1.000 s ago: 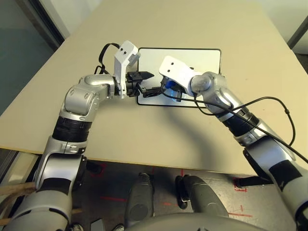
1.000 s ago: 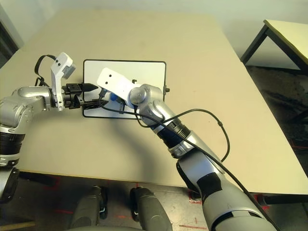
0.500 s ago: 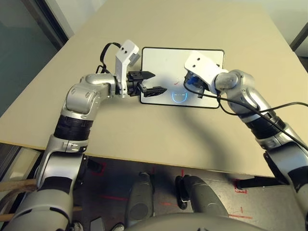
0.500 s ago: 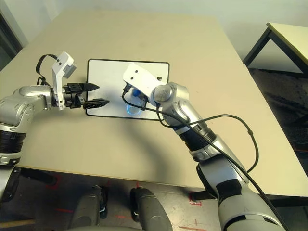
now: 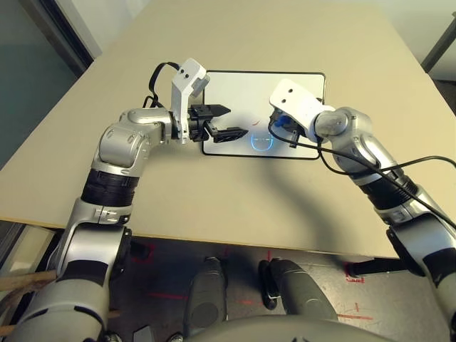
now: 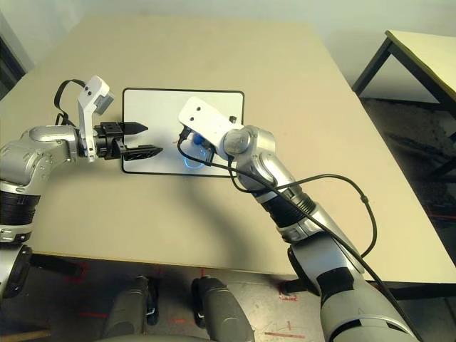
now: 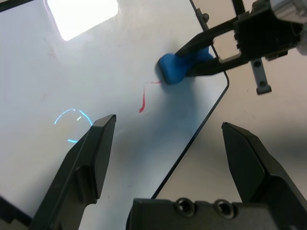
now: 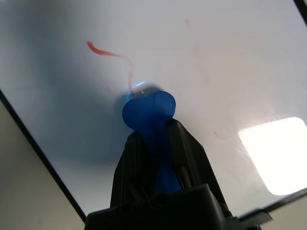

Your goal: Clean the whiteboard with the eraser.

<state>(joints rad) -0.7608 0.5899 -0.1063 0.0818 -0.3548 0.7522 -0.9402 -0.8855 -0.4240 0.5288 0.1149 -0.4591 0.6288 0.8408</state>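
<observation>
Well, right gripper (image 8: 156, 127) clamps blue eraser (image 8: 149, 108) (left gripper (image 7: 168, 124) spread wide, empty)

Blue smiley mark (image 8: 136, 91) partly hidden (right wrist view) behind eraser (image 8: 152, 108).

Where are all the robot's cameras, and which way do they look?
Left and right eye: on its head, looking forward and down at the whiteboard, over both silver arms.
Left wrist: on the left arm, looking along the left gripper's open fingers at the board; the other gripper shows too.
Right wrist: on the right arm, looking along the right gripper, shut on the blue eraser, at the board.
Both wrist views share the eraser and the red mark.
</observation>
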